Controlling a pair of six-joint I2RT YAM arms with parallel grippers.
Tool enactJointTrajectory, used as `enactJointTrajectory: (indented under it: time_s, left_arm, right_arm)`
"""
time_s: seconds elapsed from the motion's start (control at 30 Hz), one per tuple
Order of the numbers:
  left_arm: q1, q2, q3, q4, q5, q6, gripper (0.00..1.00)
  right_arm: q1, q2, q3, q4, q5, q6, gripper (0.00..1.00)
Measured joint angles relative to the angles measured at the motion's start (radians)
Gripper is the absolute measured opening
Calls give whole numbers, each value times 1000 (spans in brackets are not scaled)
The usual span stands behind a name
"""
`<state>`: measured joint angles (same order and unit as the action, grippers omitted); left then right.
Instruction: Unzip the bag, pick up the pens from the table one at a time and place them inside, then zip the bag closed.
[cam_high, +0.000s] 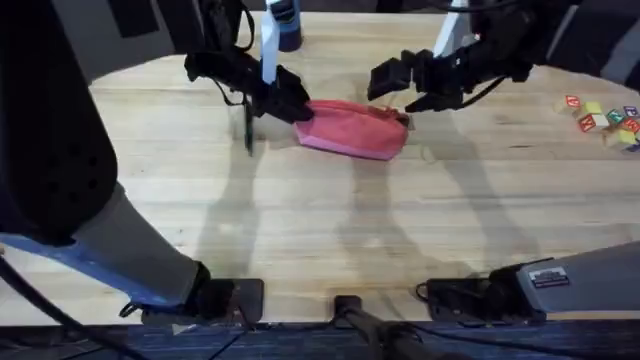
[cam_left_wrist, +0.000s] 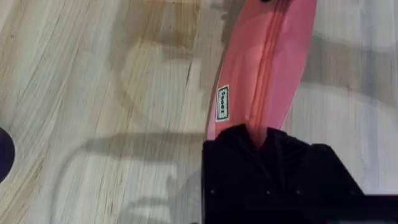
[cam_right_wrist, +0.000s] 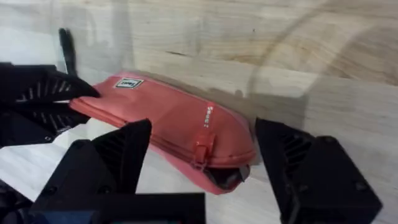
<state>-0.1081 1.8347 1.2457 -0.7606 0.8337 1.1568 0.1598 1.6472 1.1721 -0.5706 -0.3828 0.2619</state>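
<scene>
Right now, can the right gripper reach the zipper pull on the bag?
Probably yes. The right gripper is open with the zipper pull just ahead between its fingers, nothing in between. The left gripper holds the bag at the far end.

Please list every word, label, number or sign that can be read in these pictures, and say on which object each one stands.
Small white label on the bag: dark print, too blurred to read.
Pale print on the bag's side near the zipper pull: too small to read.
White sticker on the right arm's base: dark print, unreadable.
Coloured blocks at the table's edge: marks, illegible.
No text can be quoted with certainty.
</scene>
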Motion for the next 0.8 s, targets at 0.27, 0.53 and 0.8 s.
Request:
enactJointTrajectory:
  time_s: [0.27, 0.53, 0.8]
  left_arm:
    - [0, 0, 0, 0, 0, 0, 42]
    - [0, 0, 0, 1, 0, 0, 42]
    - [0, 0, 0, 1, 0, 0, 42]
  right_arm:
    - [13, 12, 2, 9, 0, -1, 958]
    - [21, 12, 3, -3, 0, 0, 797]
    - [44, 22, 5, -22, 1, -2, 604]
